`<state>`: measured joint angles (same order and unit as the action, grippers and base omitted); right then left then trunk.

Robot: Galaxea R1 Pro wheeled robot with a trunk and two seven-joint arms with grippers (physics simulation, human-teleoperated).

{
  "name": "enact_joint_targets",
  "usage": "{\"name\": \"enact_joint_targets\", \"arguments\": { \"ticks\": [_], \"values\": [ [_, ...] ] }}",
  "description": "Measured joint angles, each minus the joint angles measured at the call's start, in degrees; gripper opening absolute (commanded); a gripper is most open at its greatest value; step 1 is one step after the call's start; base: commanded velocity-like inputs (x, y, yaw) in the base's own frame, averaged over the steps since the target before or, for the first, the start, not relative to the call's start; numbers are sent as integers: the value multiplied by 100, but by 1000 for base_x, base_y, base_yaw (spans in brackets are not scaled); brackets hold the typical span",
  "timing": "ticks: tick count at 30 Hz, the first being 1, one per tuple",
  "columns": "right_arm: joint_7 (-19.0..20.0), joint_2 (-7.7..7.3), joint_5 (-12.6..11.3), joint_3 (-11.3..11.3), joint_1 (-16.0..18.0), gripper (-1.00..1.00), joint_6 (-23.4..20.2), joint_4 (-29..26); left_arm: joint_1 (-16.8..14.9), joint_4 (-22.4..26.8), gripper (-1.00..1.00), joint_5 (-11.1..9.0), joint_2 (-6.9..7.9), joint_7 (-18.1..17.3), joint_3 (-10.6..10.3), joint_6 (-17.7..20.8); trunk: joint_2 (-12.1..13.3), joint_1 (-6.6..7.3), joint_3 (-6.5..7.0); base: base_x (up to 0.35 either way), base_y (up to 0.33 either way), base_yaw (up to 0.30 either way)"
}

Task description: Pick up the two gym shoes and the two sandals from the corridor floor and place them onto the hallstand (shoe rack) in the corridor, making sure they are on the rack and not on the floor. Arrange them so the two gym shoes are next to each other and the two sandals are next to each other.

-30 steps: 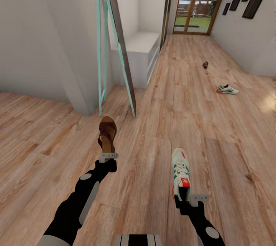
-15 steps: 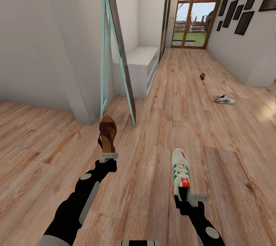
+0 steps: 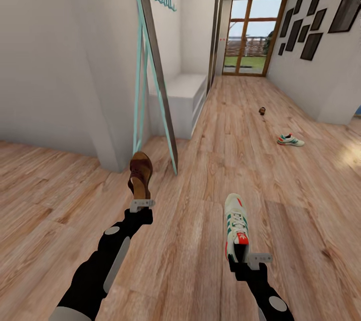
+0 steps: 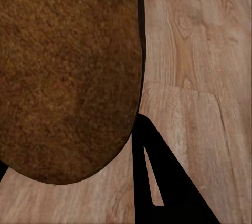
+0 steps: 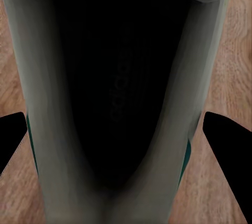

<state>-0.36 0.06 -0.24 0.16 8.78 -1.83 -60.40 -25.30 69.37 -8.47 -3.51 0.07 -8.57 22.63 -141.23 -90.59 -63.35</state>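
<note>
Left gripper (image 3: pixel 142 204) near-left, clamped on a sandal (image 3: pixel 140 175) that sticks out ahead of it, over the floor (image 3: pixel 200 241). Right gripper (image 3: pixel 249 259) near-right, clamped on a gym shoe (image 3: pixel 236 225), toe pointing far. The two held shoes sit well apart, sandal left and a bit farther out. Leaning frame (image 3: pixel 155 65) stands just beyond the sandal, against the left wall. Low bench (image 3: pixel 181 95) behind the frame, along the same wall. Second gym shoe (image 3: pixel 290 139) lies on the floor far right. Second sandal (image 3: pixel 261 110) on the floor farther back, slightly left of that shoe. Glass door (image 3: pixel 249 35) at the far end; picture frames (image 3: pixel 301 28) on the right wall.
</note>
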Motion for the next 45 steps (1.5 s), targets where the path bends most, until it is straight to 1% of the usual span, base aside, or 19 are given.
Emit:
{"name": "enact_joint_targets", "arguments": {
  "ticks": [2, 13, 19, 45],
  "values": [
    [0, 1, 0, 0, 0, -100, 0, 0, 0, 0, -100, 0, 0, 0, 1, 0, 80, 44, 55, 0, 0, 0],
    [0, -3, 0, 0, 0, -100, 0, -5, 0, 0, -100, 4, 0, 2, -1, -6, 82, 44, 148, 0, 0, 0],
    [0, 0, -1, 0, -1, -100, 0, -9, 0, -1, -100, 9, 0, 6, -6, -10, 82, 42, 157, -154, -103, 0],
    [0, -2, -1, 0, -1, -100, 0, -15, 1, -2, -100, 10, 0, 4, -16, -11, 82, 41, 157, -250, -192, 0]
  ]
}}
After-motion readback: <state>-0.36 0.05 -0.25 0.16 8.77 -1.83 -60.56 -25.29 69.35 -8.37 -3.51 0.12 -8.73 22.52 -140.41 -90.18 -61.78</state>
